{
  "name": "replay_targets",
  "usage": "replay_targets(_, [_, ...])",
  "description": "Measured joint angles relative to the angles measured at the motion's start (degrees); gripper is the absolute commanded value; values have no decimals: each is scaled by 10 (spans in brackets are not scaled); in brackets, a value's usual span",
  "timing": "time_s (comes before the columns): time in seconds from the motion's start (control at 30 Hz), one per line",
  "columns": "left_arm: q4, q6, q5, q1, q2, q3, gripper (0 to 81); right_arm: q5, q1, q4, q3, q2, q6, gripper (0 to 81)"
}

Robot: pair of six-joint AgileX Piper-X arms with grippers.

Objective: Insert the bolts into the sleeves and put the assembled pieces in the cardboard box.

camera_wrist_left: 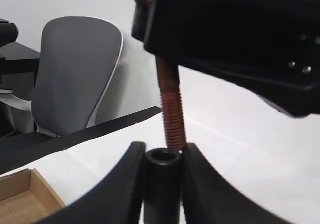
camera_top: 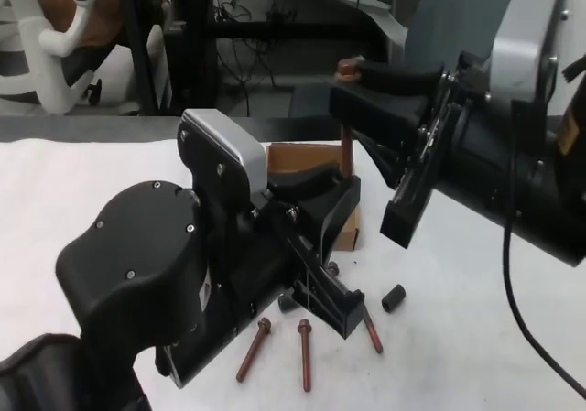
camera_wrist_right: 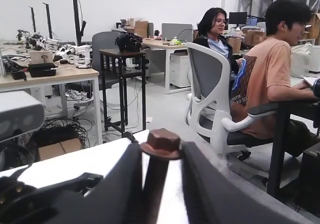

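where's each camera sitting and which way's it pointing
High: behind the arms, facing forward and down over bench, box and loose bolts; both arms show.
Left wrist: on the left arm, facing past the left pincer, shut on a sleeve, to the bolt in the right pincer.
Right wrist: on the right arm, facing over the right pincer and the bolt's head into the room.
Shared: all three show the held bolt; high and left wrist share the box.

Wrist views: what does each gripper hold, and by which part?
The left gripper holds the black sleeve upright by its side wall, below the open top. The right gripper holds a bolt by the shank just under its head.
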Motion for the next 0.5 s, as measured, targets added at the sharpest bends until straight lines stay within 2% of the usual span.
replay_targets(0.5, [-11,-1,-1,0,0,0,18,-1,1,-14,1,18,11,4])
